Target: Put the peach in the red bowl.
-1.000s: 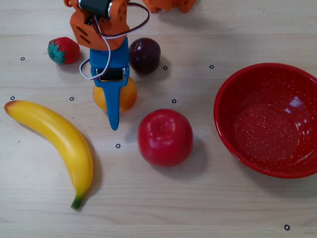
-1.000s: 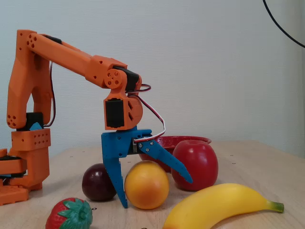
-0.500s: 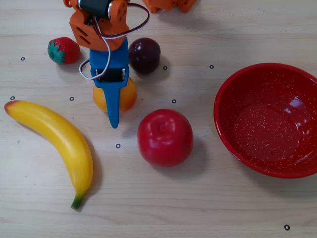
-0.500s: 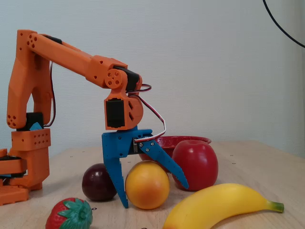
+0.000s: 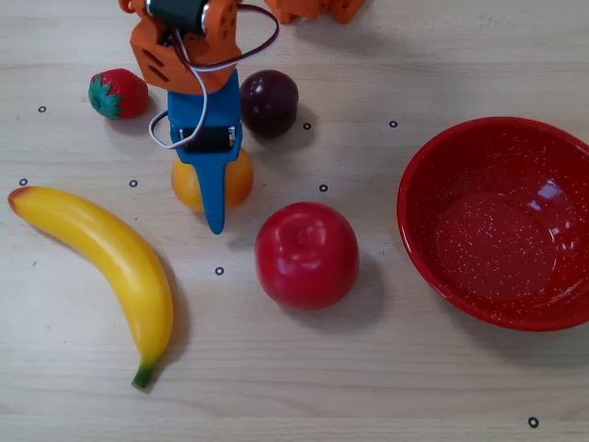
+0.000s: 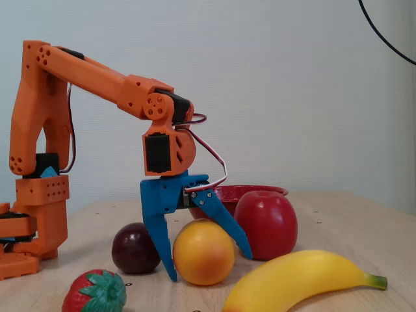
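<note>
The yellow-orange peach (image 5: 239,180) rests on the wooden table, partly covered by my gripper in the overhead view. In the fixed view the peach (image 6: 203,253) sits between the blue jaws. My gripper (image 6: 210,266) is open and straddles it: one finger stands upright against its left side, the other slants over its upper right. In the overhead view my gripper (image 5: 212,189) points down over the peach. The red speckled bowl (image 5: 423,184) stands empty at the right; in the fixed view only its rim (image 6: 260,190) shows behind the apple.
A red apple (image 5: 306,255) lies between the peach and the bowl. A dark plum (image 5: 269,101) is close behind the gripper. A strawberry (image 5: 118,94) and a banana (image 5: 110,258) lie to the left in the overhead view.
</note>
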Robot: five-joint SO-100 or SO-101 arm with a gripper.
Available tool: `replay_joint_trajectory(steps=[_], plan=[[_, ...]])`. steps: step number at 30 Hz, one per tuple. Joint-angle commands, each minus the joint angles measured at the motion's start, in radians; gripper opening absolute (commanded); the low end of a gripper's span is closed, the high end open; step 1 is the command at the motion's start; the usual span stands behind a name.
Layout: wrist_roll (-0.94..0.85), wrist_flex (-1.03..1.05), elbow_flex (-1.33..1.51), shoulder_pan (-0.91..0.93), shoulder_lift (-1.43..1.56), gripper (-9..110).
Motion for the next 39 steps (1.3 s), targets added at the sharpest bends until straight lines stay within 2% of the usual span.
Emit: replay_joint_trajectory(steps=[1,12,39], plan=[[0.02,-0.018,-0.044,0.006,0.0,35],[0.015,0.003,-0.06,0.005,-0.008,32],[0.006,0.035,-0.084,-0.005,-0.008,0]])
